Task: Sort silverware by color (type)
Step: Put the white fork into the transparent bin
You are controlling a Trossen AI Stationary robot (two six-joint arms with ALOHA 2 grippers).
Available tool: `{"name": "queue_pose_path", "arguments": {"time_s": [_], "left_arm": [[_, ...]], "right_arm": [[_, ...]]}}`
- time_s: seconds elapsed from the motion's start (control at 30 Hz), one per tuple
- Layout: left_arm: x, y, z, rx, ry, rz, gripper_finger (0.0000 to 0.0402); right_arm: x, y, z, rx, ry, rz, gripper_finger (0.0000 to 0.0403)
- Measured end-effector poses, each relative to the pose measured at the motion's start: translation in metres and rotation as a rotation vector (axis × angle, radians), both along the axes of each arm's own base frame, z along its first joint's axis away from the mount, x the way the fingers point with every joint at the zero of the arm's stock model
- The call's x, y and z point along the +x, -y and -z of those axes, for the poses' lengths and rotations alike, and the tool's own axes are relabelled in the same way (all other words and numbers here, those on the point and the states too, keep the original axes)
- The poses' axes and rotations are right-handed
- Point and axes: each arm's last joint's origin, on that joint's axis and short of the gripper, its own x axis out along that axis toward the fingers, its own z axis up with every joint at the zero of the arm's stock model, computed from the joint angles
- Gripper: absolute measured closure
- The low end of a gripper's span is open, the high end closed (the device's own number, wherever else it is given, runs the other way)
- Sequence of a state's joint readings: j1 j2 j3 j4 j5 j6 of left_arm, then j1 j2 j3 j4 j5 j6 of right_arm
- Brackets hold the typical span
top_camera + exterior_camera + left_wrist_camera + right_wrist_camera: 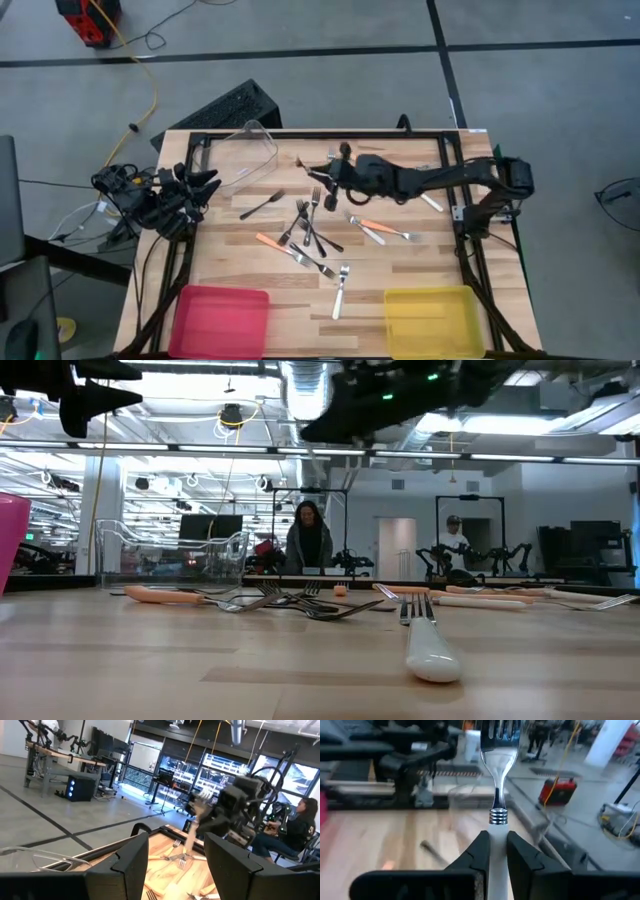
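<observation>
My right jaws (496,851) are clenched on a fork (500,755). My right wrist view shows this best: my two dark fingers (475,855) pinch its pale handle, and its shiny head sticks straight out past them. From above I cannot see that grip well. There my right arm (440,178) is stretched flat across the far part of the bench (420,270), with my right jaws (335,168) near the clear bin (248,152).

My left wrist view shows the same fork (197,817) from the other side. It hangs above the forks on the wood.

The view from above shows where all the other forks lie. Most sit in a loose pile (312,228) in the middle of the bench. A dark fork (262,204) lies alone to the left of the pile. An orange-handled fork (385,229) lies on the right side. One pale fork (340,291) lies nearer the front, between the pink bin (222,318) and the yellow bin (432,318).

The low view shows that pale fork (428,638) very close, with the rest in a row behind it. It also shows a person (308,540) seated far back in the room.

My left arm waits at the left edge of the bench. My left jaws (205,183) are released and partly open, holding nothing.
</observation>
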State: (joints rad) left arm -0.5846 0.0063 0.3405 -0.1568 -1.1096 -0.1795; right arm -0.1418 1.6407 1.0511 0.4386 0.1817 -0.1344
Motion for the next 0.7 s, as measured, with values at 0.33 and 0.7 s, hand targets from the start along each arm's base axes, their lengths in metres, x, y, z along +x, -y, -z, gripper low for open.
{"name": "queue_pose_path", "arguments": {"time_s": [0.33,0.7], "left_arm": [[0.001,0.000,0.001,0.003,-0.017,-0.024,0.0223],[0.001,0.001,0.002,0.005,-0.020,-0.022,0.0223]], "right_arm": [[0.085,0.033,-0.005,-0.067,0.054,0.039,0.0338],[0.143,0.085,0.005,-0.007,0.117,0.016,0.0338]]}}
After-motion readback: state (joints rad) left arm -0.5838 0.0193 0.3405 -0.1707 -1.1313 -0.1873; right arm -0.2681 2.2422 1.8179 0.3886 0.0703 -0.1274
